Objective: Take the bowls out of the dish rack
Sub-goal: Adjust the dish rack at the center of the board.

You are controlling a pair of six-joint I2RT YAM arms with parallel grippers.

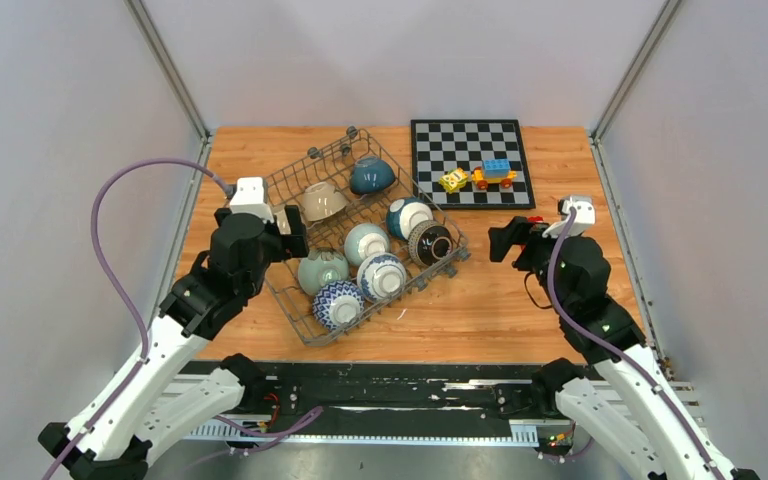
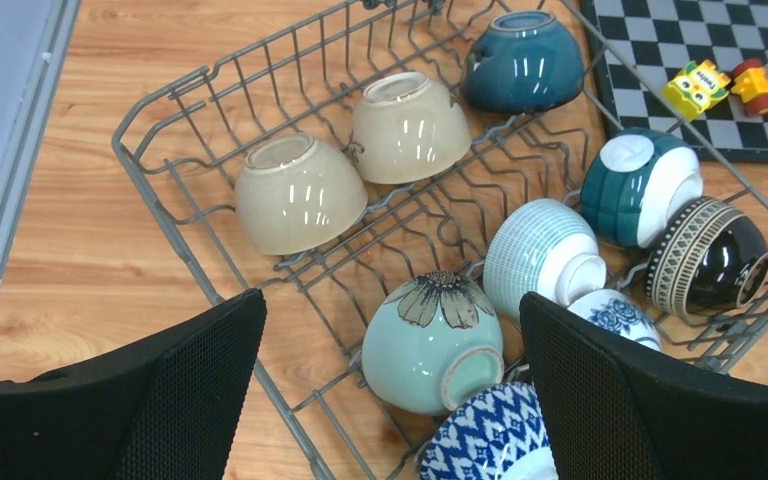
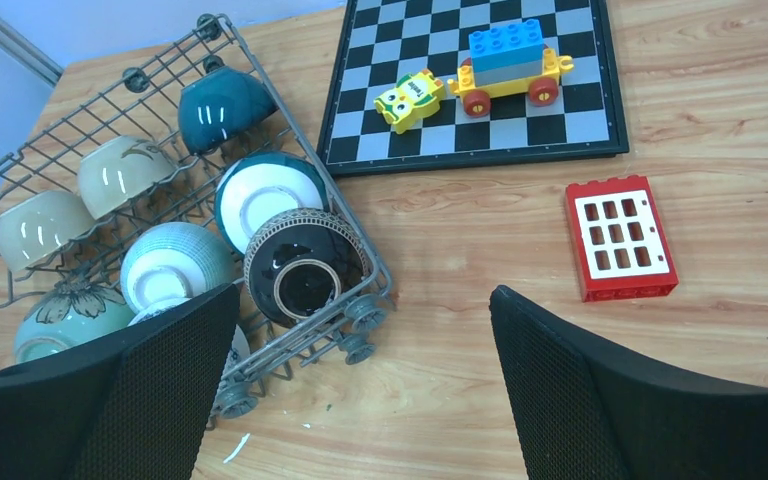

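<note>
Both sets of jaws stand wide apart, holding nothing: the left arm (image 1: 200,300) hangs at the dish rack's (image 1: 290,180) left side, the right arm (image 1: 580,280) over bare bench (image 1: 480,320). Nine bowls (image 2: 300,195) lie tipped inside the rack, which sits skew, its long axis far-to-near with the near end swung right. Only the right wrist view shows the red block (image 3: 620,237) plainly.

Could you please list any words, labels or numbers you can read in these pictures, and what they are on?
None can be read.
Yellow toy block on the chessboard: small dark print, too blurred to read.
Bowls: patterns only, no writing.
</note>
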